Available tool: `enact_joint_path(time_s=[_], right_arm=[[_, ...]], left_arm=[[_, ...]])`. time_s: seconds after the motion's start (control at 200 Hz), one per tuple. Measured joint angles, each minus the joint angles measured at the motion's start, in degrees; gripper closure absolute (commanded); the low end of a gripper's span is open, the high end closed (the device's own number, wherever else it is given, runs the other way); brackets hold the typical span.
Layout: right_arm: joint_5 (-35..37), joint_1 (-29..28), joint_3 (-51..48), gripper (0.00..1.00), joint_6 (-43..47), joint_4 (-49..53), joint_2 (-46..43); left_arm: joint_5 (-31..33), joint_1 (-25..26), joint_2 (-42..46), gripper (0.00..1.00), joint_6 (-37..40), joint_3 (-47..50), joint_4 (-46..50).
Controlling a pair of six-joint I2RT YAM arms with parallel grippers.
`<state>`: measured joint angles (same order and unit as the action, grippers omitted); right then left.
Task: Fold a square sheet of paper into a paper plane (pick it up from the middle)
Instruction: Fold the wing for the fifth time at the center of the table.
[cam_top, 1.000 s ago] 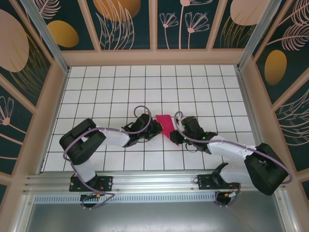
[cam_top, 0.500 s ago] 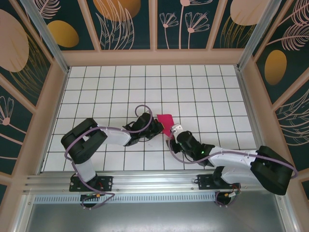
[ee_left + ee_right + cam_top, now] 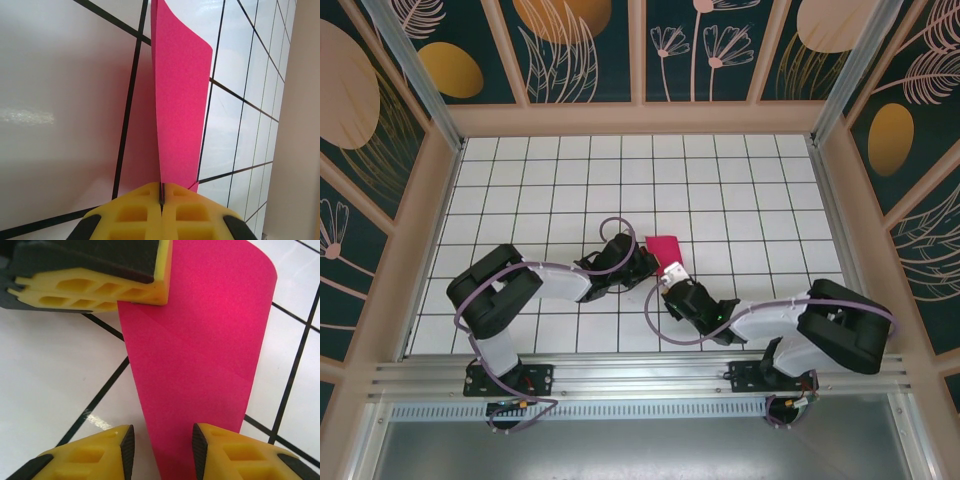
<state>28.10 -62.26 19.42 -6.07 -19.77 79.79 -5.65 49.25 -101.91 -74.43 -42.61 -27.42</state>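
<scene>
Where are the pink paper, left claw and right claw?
pink paper (image 3: 200,340), right wrist view, middle of the folded sheet.
left claw (image 3: 161,192), left wrist view, seam where the shut pads pinch the paper.
right claw (image 3: 162,437), right wrist view, gap between the open tips.

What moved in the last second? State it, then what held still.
The right tool turned and dipped at the near end of the folded pink paper, and its jaws stand open there, gripping nothing. The left tool stayed shut on the paper's edge, and the paper kept its place.
</scene>
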Motion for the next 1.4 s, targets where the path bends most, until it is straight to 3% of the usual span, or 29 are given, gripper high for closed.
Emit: enact_joint_path(time_s=[0.225,0.485,0.646,0.706,0.771,0.856,1.001,1.176,1.401], right_arm=[[2.7,-0.4,1.2,0.76,1.2,-1.6,3.5],[3.8,-0.6,1.2,0.97,1.7,-2.5,3.7],[3.7,-0.6,1.2,1.00,1.6,-2.6,3.8],[3.2,-0.4,1.2,1.00,1.2,-2.6,3.8],[1.2,0.5,1.2,1.00,0.0,-2.5,3.7],[-2.5,2.4,1.2,1.00,-2.1,-2.3,2.5],[-11.0,6.4,0.8,1.00,-5.9,-2.6,-1.1],[-20.9,11.0,-0.2,1.00,-9.6,-4.0,-2.2],[-32.8,15.3,-0.2,1.00,-13.3,-6.2,-0.7]], left_arm=[[-0.4,0.0,-0.3,0.98,0.0,-0.4,0.3],[-0.3,0.0,-0.3,0.95,0.0,-1.0,0.9],[-0.3,0.0,-0.3,0.85,0.3,-1.0,1.1],[-0.3,0.0,-0.3,0.73,0.5,-1.0,1.3],[0.1,0.0,-0.1,0.68,0.5,-1.0,1.8],[0.9,-0.1,1.7,0.52,0.9,-0.5,3.3],[3.4,-0.3,8.3,0.47,1.3,1.6,5.4],[6.8,-0.5,14.8,0.46,2.1,3.5,7.2],[9.0,-0.6,16.4,0.51,3.8,3.8,8.9]])
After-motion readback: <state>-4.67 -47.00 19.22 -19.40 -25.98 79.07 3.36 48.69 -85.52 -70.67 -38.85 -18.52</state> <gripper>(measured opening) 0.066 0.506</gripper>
